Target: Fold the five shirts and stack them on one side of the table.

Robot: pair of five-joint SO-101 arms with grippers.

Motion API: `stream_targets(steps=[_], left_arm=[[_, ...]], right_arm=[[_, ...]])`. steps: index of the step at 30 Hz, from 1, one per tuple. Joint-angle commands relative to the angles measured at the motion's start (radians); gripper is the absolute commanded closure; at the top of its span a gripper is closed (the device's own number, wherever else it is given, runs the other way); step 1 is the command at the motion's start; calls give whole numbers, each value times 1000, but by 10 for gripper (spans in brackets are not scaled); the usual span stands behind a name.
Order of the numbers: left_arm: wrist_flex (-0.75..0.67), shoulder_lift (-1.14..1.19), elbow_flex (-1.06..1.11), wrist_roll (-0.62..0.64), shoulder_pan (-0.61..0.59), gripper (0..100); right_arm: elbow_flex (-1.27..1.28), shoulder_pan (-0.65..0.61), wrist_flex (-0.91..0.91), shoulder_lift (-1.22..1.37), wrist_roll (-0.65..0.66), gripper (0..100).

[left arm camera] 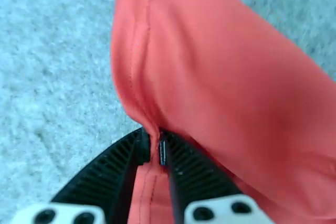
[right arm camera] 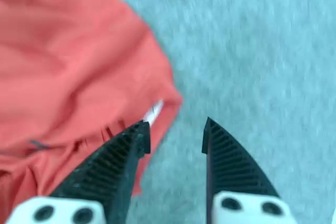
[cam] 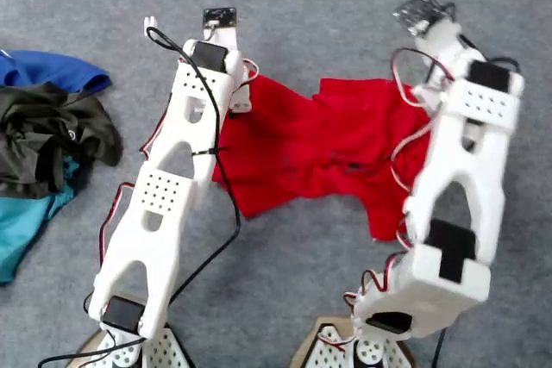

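Now we see a red shirt [cam: 336, 148] lying crumpled and spread out on the grey worktop [cam: 285, 265], between the two arms. The left gripper [left arm camera: 159, 150] is pressed together on a seamed edge of the red shirt, pinching a fold of cloth. We judge that this is to pull that side flat before folding. The right gripper [right arm camera: 176, 132] is partly open at the opposite edge of the red shirt, with one finger above the cloth near a small white label [right arm camera: 154, 112] and the other above bare worktop. It seems placed to close on that edge so both sides can be stretched together. Well apart from the red shirt, beyond the left arm, lies an unfolded heap: a blue shirt [cam: 52, 69], a dark olive shirt [cam: 60, 127] and a teal shirt [cam: 21, 226], overlapping. The likely obstacle to a neat fold is the red shirt's own bunched middle.
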Motion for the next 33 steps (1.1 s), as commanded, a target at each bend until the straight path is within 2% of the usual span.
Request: stream_targets(steps=[1,9,13,19,27,33], left_arm=[[18,-61,63,-21,6,981],[18,-105,204,-20,18,981],[18,-236,275,-20,21,981],[18,-463,557,-5,9,981],[15,-733,842,-18,17,981],[15,-881,988,-121,-2,981]], right_arm=[[-183,-79,35,87,11,811],[-731,-166,218,501,8,811],[-1044,-205,336,716,12,810],[-1374,-268,422,947,-5,767],[-1320,-315,302,989,-35,765],[-1175,-344,207,989,-28,764]])
